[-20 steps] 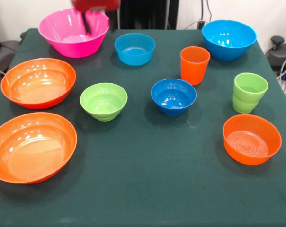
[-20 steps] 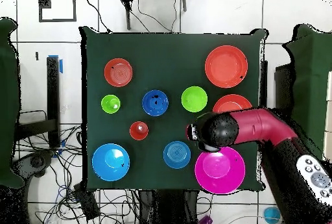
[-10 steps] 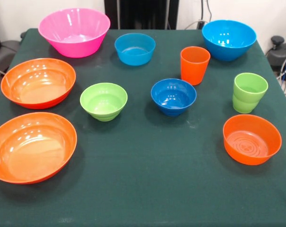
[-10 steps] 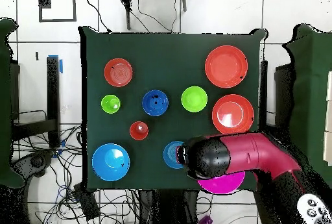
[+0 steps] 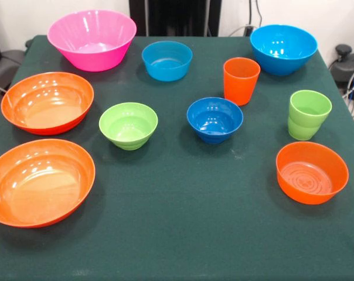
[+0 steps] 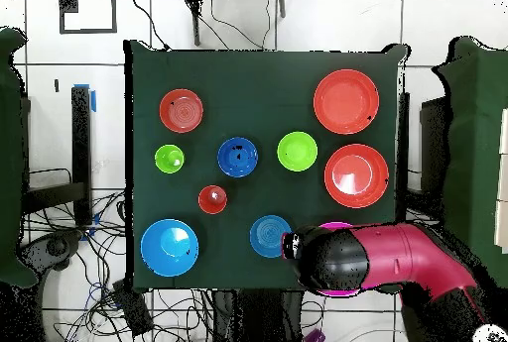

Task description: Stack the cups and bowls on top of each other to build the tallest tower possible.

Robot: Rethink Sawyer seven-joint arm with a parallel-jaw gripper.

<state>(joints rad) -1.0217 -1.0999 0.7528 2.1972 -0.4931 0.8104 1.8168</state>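
Note:
In the front view the big pink bowl (image 5: 92, 38) stands at the back left. Two sky blue bowls (image 5: 167, 60) (image 5: 283, 48) share the back row. The orange cup (image 5: 241, 80) and the lime green cup (image 5: 309, 114) stand upright at the right. Mid-table sit the dark blue bowl (image 5: 215, 119) and the small green bowl (image 5: 128, 124). Two wide orange bowls (image 5: 47, 102) (image 5: 39, 181) lie at the left, and a smaller orange bowl (image 5: 312, 172) at the right front. No tower is in view; every piece stands alone. The gripper (image 6: 322, 257) shows only overhead, under the arm's head above the pink bowl.
The dark green cloth (image 5: 183, 234) covers the table. Overhead, the red arm (image 6: 407, 264) reaches in from the lower right across the table's edge. Cables and black equipment (image 5: 347, 61) lie beyond the table's sides.
The arm has risen and moved over the pink bowl, and the gripper has left the front view. None of the bowls or cups has moved.

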